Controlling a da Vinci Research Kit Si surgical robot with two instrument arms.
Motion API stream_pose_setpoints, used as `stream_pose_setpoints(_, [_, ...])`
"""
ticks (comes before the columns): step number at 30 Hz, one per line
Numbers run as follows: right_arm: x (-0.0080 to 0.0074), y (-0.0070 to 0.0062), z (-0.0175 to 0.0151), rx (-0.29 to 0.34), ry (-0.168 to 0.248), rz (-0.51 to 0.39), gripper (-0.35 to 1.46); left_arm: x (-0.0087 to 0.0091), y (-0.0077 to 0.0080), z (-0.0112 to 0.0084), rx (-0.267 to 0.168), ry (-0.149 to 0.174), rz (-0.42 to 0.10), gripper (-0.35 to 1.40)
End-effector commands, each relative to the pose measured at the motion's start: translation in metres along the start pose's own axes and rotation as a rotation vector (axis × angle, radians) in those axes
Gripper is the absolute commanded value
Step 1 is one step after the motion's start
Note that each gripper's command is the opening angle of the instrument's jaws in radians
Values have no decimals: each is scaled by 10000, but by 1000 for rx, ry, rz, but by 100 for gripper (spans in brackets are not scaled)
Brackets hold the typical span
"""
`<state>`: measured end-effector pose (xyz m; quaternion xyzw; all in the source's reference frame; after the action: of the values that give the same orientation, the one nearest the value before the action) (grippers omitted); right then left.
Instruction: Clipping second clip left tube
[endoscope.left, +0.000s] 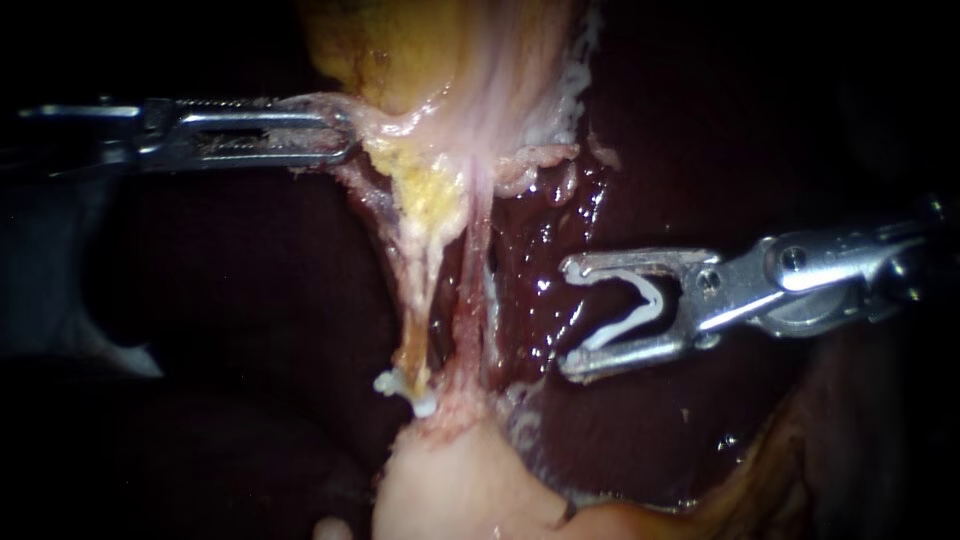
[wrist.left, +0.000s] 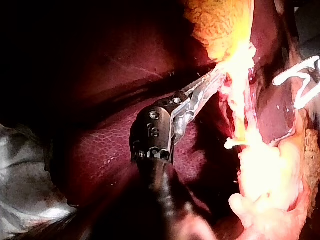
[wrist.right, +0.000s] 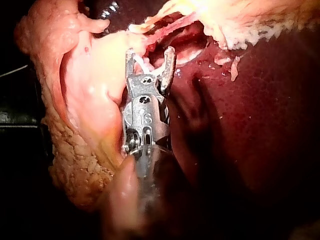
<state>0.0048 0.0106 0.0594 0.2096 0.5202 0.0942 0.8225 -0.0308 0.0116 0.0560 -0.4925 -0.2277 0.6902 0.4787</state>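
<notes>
Two tubes run down from the gallbladder (endoscope.left: 440, 50). The left tube (endoscope.left: 415, 280) is yellowish and carries a white clip (endoscope.left: 418, 400) near its lower end; that clip (wrist.left: 232, 144) also shows in the left wrist view. The right tube (endoscope.left: 477, 290) is pink. My left instrument (endoscope.left: 342, 135) comes in from the left, its jaws shut on gallbladder tissue just above the tubes. My right instrument (endoscope.left: 567, 316) stands to the right of both tubes, apart from them. Its jaws are spread wide, with an unclosed white clip (endoscope.left: 640, 305) seated against both.
Dark red, wet liver (endoscope.left: 560, 230) lies behind and to the right of the tubes. A pale lump of tissue (endoscope.left: 450, 490) sits below the tubes. Fatty yellow tissue (wrist.right: 75, 165) lies beside my right instrument's shaft in its wrist view.
</notes>
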Motion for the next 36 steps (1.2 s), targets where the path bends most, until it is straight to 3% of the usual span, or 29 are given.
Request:
stream_pose_setpoints(1, [0, 0, 1, 2, 1, 0, 50, 1, 1, -3, -2, -1, -1, -35])
stream_pose_setpoints(5, [0, 0, 1, 2, 1, 0, 50, 18, 9, -26, -16, -11, -12, -35])
stream_pose_setpoints(9, [0, -1, 1, 5, 1, -1, 50, 40, 22, -59, -13, 20, -29, -35])
stream_pose_setpoints(12, [1, -3, 1, 11, 2, -1, 50, 44, 26, -73, -10, 26, -34, -35])
stream_pose_setpoints(19, [11, -17, 23, 34, 6, 19, 50, 37, 26, -69, -5, 29, -30, -35])
stream_pose_setpoints(25, [16, -30, 65, 54, 15, 61, 50, 34, 26, -66, -3, 31, -28, -35])
stream_pose_setpoints(36, [1, -22, 125, 86, 34, 96, 50, 32, 26, -64, -1, 32, -27, -35])
